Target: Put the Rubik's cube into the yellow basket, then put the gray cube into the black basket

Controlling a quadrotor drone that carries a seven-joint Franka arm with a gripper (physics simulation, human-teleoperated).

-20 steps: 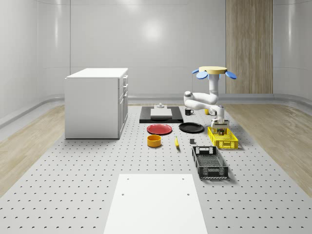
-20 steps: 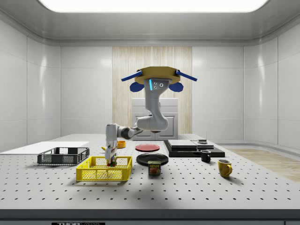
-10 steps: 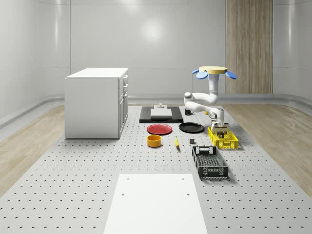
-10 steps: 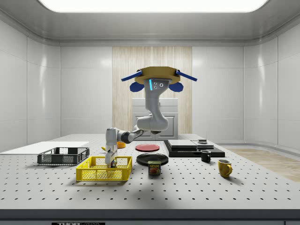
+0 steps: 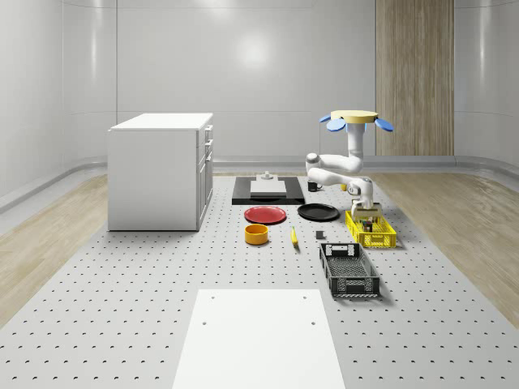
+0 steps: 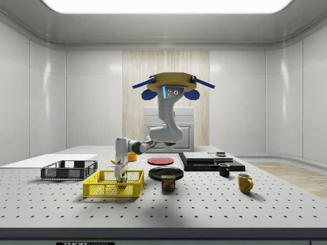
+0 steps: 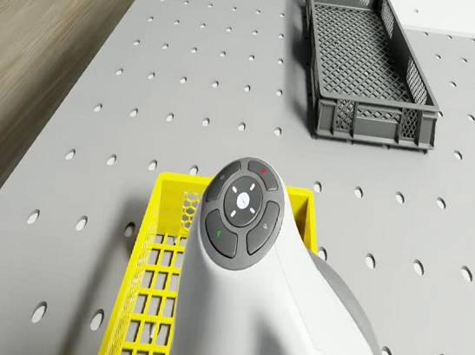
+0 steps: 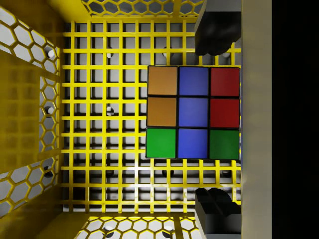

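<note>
The drone (image 6: 171, 84) hovers over the perforated table (image 6: 214, 204), its arm (image 6: 163, 133) elbowing down (wrist vertical) into the yellow basket (image 6: 110, 189). The gripper (image 8: 215, 119) hangs inside it, fingers (image 8: 214, 30) spread apart either side of the Rubik's cube (image 8: 193, 112), which lies on the basket's grid floor.

Rubik's cube (image 8: 193, 112) inside basket (image 8: 89, 124)

Rubik's cube (image 8: 193, 112): you see it flat inside yellow basket (image 5: 371, 230) | black basket (image 5: 349, 270): nearer, just beside
</note>
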